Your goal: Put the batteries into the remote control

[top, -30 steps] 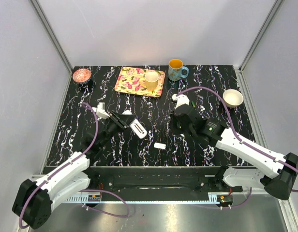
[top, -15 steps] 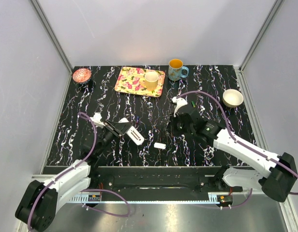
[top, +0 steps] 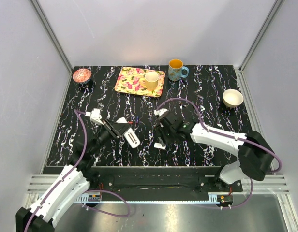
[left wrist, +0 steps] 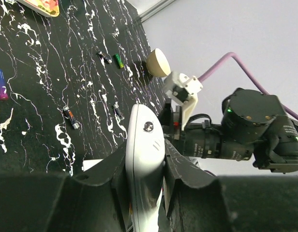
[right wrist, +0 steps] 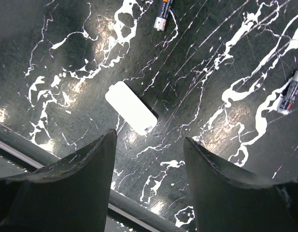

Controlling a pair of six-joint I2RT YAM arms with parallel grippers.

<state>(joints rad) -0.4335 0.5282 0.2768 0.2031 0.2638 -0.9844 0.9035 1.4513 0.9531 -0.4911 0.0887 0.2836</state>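
Note:
My left gripper (top: 127,132) is shut on the white remote control (top: 132,139), which it holds above the table left of centre. In the left wrist view the remote control (left wrist: 145,154) stands on edge between the jaws, its rounded end pointing away. My right gripper (top: 161,139) hovers open, tilted down over a small white oblong piece (top: 160,145). In the right wrist view that piece (right wrist: 131,114) lies just beyond the open right gripper (right wrist: 149,145), with nothing between the fingers. Loose batteries (left wrist: 70,117) (right wrist: 163,12) lie scattered on the black marbled table.
At the back stand a blue mug, a pink bowl, a white bowl and a floral tray (top: 132,79) carrying a yellow cup (top: 151,79). The table's front rail (right wrist: 139,208) runs right under the right fingers.
The right gripper has opened and swung left and nearer, over the small white piece. The left arm has drawn the remote slightly left and nearer, still gripped.

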